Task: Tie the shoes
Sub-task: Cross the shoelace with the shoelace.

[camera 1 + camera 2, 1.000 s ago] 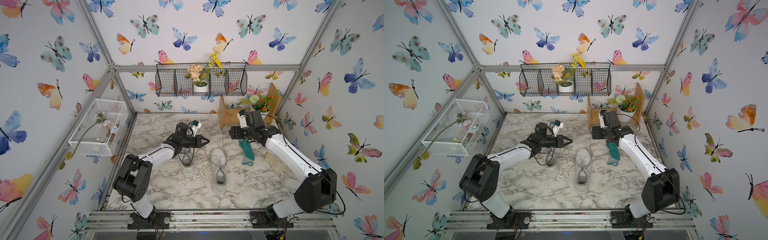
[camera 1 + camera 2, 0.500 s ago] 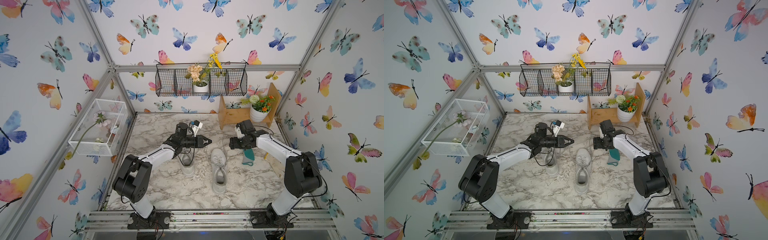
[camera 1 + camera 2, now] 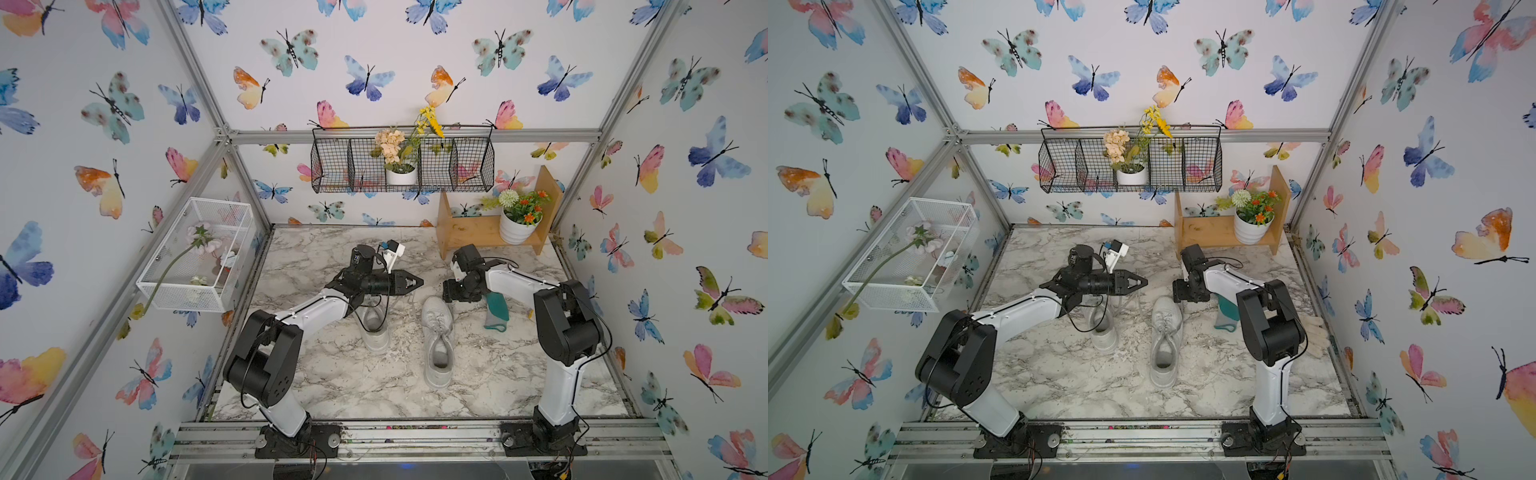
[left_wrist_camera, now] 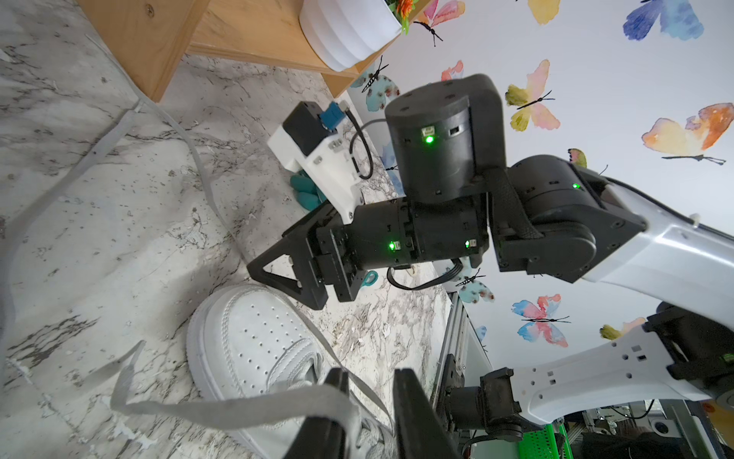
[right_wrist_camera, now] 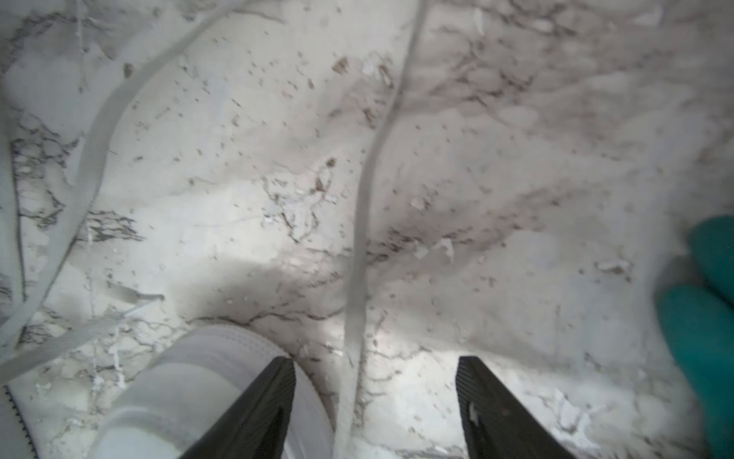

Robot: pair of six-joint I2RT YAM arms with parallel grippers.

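Observation:
Two white shoes lie side by side on the marble table: the left shoe [image 3: 374, 330] [image 3: 1102, 330] half under my left arm, the right shoe [image 3: 437, 332] [image 3: 1166, 336] with loose laces. My left gripper [image 3: 417, 283] [image 3: 1142, 283] [image 4: 371, 373] hovers above and between them, open a narrow gap, with a flat white lace [image 4: 238, 409] draped over one finger. My right gripper [image 3: 451, 291] [image 3: 1183, 297] [image 5: 376, 361] points down just beyond the right shoe's toe [image 5: 206, 365], open wide. Another lace [image 5: 359, 238] lies on the table and runs between its fingers.
A teal glove [image 3: 496, 309] [image 5: 707, 318] lies right of the right gripper. A pale glove [image 3: 1316, 336] lies by the right wall. A wooden shelf [image 3: 469, 232] with a flower pot [image 3: 517, 228] stands at the back right. A white wire basket [image 3: 195, 253] hangs on the left wall.
My right arm folded back and came down from near the shelf to the right shoe's toe, jaws narrowing a little. My left gripper went from shut to slightly open and barely moved.

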